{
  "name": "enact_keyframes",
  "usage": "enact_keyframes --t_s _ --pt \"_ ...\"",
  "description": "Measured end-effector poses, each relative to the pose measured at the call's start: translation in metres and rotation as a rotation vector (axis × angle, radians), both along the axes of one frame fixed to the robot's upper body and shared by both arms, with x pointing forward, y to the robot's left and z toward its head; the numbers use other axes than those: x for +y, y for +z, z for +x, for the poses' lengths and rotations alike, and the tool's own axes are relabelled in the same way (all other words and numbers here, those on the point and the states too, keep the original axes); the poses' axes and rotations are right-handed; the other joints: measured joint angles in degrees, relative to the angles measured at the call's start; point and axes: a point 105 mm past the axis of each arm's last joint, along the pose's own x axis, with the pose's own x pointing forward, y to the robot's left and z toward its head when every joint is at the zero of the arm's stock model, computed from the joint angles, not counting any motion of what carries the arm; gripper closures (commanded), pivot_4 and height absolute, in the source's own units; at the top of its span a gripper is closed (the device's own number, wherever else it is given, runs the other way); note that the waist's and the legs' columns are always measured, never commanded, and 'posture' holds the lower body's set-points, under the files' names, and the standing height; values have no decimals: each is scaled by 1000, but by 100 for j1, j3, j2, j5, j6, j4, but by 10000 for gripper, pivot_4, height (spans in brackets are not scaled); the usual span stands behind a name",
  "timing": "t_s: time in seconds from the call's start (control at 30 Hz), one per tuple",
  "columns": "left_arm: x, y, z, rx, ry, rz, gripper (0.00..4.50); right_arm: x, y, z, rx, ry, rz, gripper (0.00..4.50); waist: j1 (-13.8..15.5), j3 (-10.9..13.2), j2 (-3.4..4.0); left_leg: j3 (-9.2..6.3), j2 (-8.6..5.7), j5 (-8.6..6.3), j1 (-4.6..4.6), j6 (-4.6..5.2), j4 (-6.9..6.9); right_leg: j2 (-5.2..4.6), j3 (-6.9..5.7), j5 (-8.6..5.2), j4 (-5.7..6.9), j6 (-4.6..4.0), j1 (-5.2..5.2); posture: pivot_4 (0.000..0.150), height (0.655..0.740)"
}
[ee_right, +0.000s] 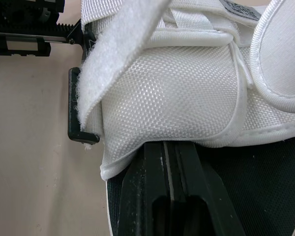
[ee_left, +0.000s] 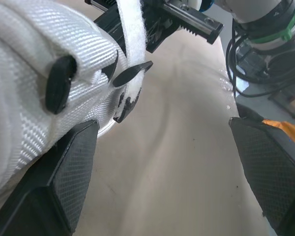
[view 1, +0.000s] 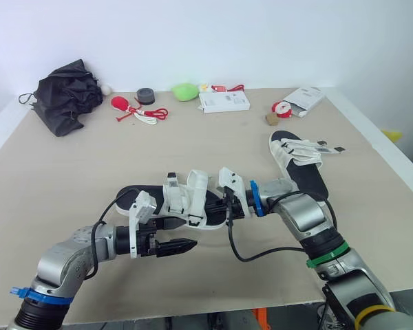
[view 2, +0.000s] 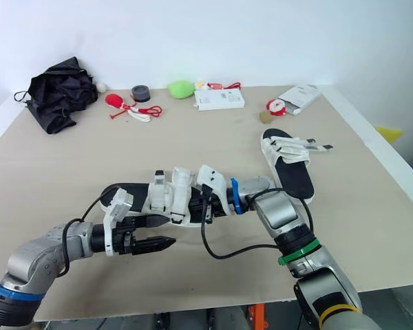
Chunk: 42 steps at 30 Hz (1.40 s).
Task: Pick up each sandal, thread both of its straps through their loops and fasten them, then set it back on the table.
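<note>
A black-soled sandal with white straps (view 1: 182, 199) lies mid-table. My right gripper (view 1: 225, 206) is at its right end, fingers (ee_right: 169, 187) pressed together and running under the white upper, so it is shut on the sandal. A loose white strap end (ee_right: 115, 54) curls up beside it. Just in front of the sandal, my left gripper (view 1: 181, 235) is open, its fingers (ee_left: 71, 172) wide apart with the woven strap (ee_left: 34, 88) close to one of them. A second sandal (view 1: 299, 159) rests farther right, its straps spread loose.
Along the back edge sit a crumpled black drawstring bag (view 1: 65, 93), a red and white corded item (view 1: 131, 108), a tape roll (view 1: 146, 95), a green object (view 1: 185, 91), a white box (view 1: 224, 102) and an open white packet (view 1: 304, 100). The table's front edge (view 1: 193, 309) is close behind my arms.
</note>
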Motion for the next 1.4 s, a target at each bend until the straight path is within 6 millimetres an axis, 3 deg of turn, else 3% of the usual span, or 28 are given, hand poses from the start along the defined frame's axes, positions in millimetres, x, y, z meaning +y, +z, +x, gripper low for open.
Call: enact_keyframes --t_s 0.27,0.33,0.57,0.67,0.83,0.9,1.2,1.3,1.4 --pt "-10 9 -1 38 -53 -59 967 2 0 -1 -4 3 4 45000 0 1 -2 6 -4 5 -11 8 -1 -4 4 14 -18 3 -6 1500 7400" --pt "-8 9 -2 44 -69 -50 6426 3 1 -2 -4 12 5 45000 -20 1 -1 3 -3 2 -12 5 -11 2 4 20 -18 13 -8 1500 7400" --pt "-8 9 -5 31 -118 -9 6426 5 1 -3 -5 22 7 45000 -32 1 -1 -4 5 -8 -12 -5 -18 14 0 11 -18 0 -9 1500 7400" --pt "-9 7 -1 23 -102 14 14920 4 1 -3 -5 20 5 45000 -27 1 -1 -6 4 -7 -11 -5 -16 12 -3 12 -18 1 -8 1500 7400" --pt "-21 4 12 56 -64 40 37513 4 1 -3 -6 19 4 45000 -28 1 -2 -5 4 -7 -12 -5 -14 12 -1 15 -18 7 -7 1500 7400" --pt "-22 4 14 68 -59 61 43947 5 1 -3 -6 20 5 45000 -28 1 -1 -5 4 -7 -12 -5 -14 14 -1 15 -18 7 -7 1500 7400" --pt "-15 5 7 178 -107 111 43947 6 2 -4 -9 25 6 45000 -41 2 -1 -6 5 -8 -12 -6 -17 16 0 12 -18 3 -10 1500 7400" --pt "-7 9 -8 242 -190 134 43947 8 2 -4 -11 31 11 45000 -56 7 -11 -7 14 -9 -18 -9 -20 26 -1 8 -18 -4 -20 1500 7400" --pt "7 44 -31 309 -385 138 43947 8 2 -4 -9 31 10 45000 -48 7 -10 -12 16 -9 -20 -10 -19 30 -5 5 -16 -8 -22 1500 7400"
